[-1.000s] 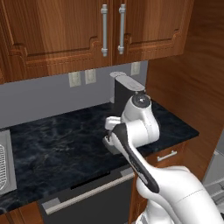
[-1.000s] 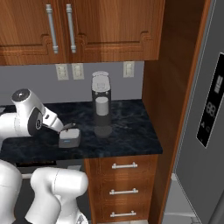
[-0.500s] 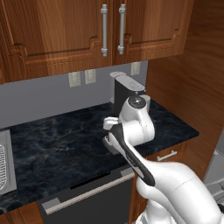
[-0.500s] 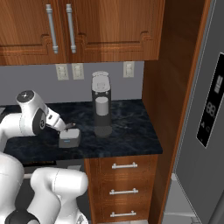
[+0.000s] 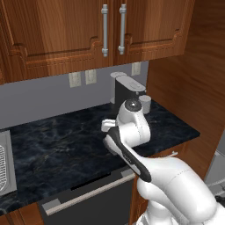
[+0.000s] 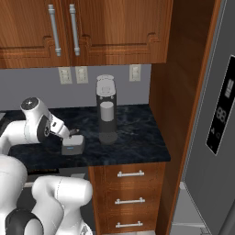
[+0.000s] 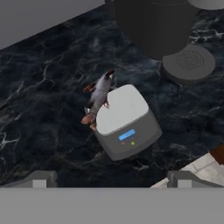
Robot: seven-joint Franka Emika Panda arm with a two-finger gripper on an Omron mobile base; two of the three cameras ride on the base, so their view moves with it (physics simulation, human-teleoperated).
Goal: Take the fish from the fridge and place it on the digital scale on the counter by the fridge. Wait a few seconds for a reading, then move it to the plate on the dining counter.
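Fish half off the scale, jaws wide and empty above it

The small grey fish (image 7: 98, 97) leans on the low grey digital scale (image 7: 126, 121) near the dark marbled table's (image 7: 39, 109) front edge (beside the black coffee machine (image 6: 106, 114)); for the move to the plate, grip across its body.

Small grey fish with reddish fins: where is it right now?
In the hand view the small grey fish with reddish fins lies against the back-left edge of the low grey digital scale, partly off it on the dark marbled counter, near the black coffee machine.
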